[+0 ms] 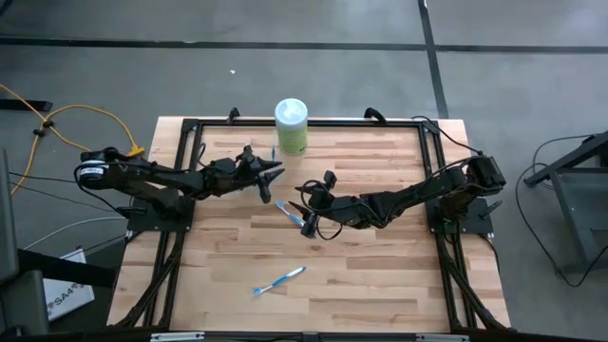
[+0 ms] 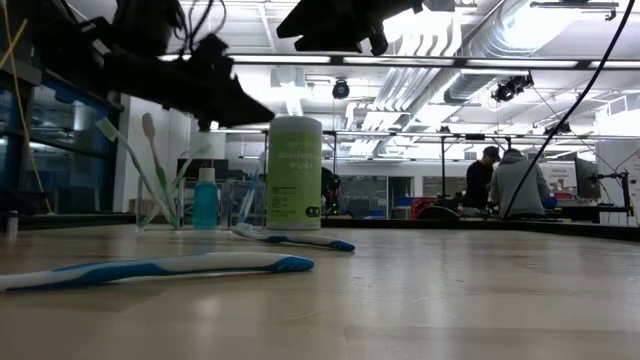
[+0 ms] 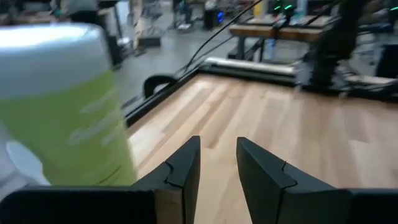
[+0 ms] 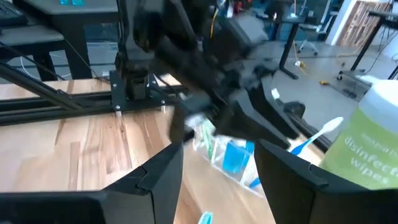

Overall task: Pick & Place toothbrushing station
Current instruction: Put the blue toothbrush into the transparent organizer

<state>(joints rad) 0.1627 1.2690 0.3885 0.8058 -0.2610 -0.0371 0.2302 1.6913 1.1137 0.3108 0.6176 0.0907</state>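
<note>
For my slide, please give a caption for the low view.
Two toothbrushes lie on the table before a green wipes canister.

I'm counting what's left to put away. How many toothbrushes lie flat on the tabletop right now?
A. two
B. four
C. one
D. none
A: the high view shows one toothbrush near the right gripper and another toothbrush alone toward the table's near edge.
</note>
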